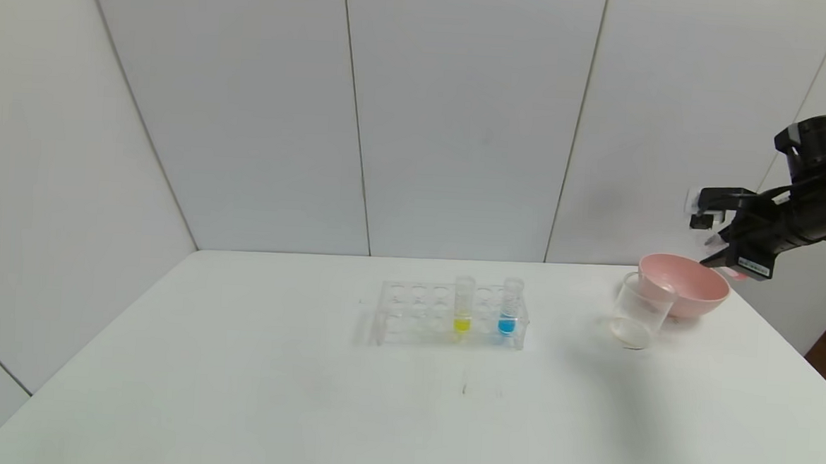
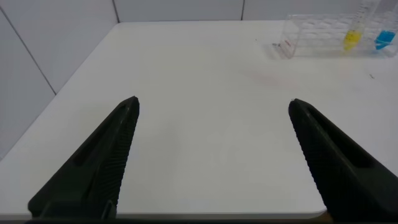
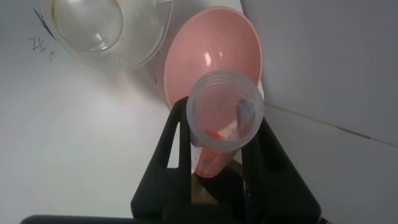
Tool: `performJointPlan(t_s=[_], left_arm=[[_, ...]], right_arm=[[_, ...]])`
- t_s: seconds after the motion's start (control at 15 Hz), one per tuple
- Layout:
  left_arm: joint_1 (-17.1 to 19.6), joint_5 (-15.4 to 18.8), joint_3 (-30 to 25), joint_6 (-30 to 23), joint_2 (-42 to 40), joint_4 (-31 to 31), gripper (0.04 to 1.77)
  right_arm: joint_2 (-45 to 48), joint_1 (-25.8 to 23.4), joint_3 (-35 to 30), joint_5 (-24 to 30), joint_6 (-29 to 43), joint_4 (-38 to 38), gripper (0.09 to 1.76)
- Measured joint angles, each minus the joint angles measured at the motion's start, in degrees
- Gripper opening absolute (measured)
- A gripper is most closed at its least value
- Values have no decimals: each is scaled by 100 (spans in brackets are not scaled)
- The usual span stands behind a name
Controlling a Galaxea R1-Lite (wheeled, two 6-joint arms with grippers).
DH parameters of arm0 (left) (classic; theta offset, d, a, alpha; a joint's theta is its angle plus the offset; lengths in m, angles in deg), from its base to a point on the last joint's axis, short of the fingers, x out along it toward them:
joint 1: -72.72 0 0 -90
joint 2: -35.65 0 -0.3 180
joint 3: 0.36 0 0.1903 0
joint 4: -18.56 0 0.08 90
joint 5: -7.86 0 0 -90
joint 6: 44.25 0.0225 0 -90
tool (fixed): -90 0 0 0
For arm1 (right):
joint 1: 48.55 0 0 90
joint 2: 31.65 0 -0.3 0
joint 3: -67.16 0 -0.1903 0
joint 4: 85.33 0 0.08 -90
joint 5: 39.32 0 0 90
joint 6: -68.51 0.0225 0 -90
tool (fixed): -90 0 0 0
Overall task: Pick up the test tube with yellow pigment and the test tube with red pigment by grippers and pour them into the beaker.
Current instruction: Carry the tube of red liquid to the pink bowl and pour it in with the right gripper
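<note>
Red pigment tube (image 3: 219, 134) clenched in my right gripper (image 3: 217, 146) above pink bowl (image 1: 693, 288), beaker (image 1: 636, 311) beside it, yellow tube (image 1: 463, 305) racked, my left gripper (image 2: 214, 155) released.

Clear plastic, matt surface

We see a smooth matt white surface (image 1: 236, 364), a glossy pink bowl (image 1: 696, 289), a clear glassy beaker (image 1: 638, 311), a transparent plastic rack (image 1: 416, 313), and ribbed matt black fingers (image 2: 99, 162).
</note>
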State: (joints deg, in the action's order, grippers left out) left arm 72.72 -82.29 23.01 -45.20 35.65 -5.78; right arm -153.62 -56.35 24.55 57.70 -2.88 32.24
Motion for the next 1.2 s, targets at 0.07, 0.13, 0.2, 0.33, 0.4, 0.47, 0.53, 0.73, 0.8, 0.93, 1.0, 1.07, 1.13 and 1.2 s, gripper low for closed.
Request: performJointPlan(t_s=[0.07, 0.13, 0.2, 0.33, 0.4, 0.47, 0.53, 0.73, 0.8, 0.93, 1.0, 1.07, 1.13, 1.2], left_arm=[[0, 0, 0, 0, 0, 0, 172], [0, 0, 0, 2, 0, 0, 172], [0, 0, 0, 0, 0, 0, 172], [0, 0, 0, 0, 0, 0, 172], [0, 0, 0, 0, 0, 0, 172], [0, 0, 0, 0, 0, 0, 172], [0, 0, 0, 0, 0, 0, 172], [0, 0, 0, 0, 0, 0, 172], [0, 2, 0, 0, 0, 0, 172], [0, 0, 0, 0, 0, 0, 172], [0, 0, 0, 2, 0, 2, 172], [0, 0, 0, 0, 0, 0, 172], [0, 0, 0, 0, 0, 0, 172], [0, 0, 0, 0, 0, 0, 172]], right_arm=[[0, 84, 5, -87, -10, -5, 52], [2, 179, 5, -180, -18, -11, 52], [2, 273, 5, -297, -24, -16, 52], [-2, 412, 7, -445, -22, -29, 52], [-6, 453, 7, -547, -21, -27, 52], [-11, 483, 7, -636, -22, -27, 52], [-13, 508, 11, -692, -22, -29, 52], [-20, 557, 35, -898, -22, -55, 52], [-24, 569, 38, -997, -32, -106, 52], [-28, 605, 41, -1052, -43, -169, 52], [-28, 629, 41, -1063, -43, -205, 52], [-28, 657, 41, -1096, -40, -262, 52], [-24, 688, 41, -1235, -40, -333, 52], [-24, 720, 41, -1386, -40, -372, 52]])
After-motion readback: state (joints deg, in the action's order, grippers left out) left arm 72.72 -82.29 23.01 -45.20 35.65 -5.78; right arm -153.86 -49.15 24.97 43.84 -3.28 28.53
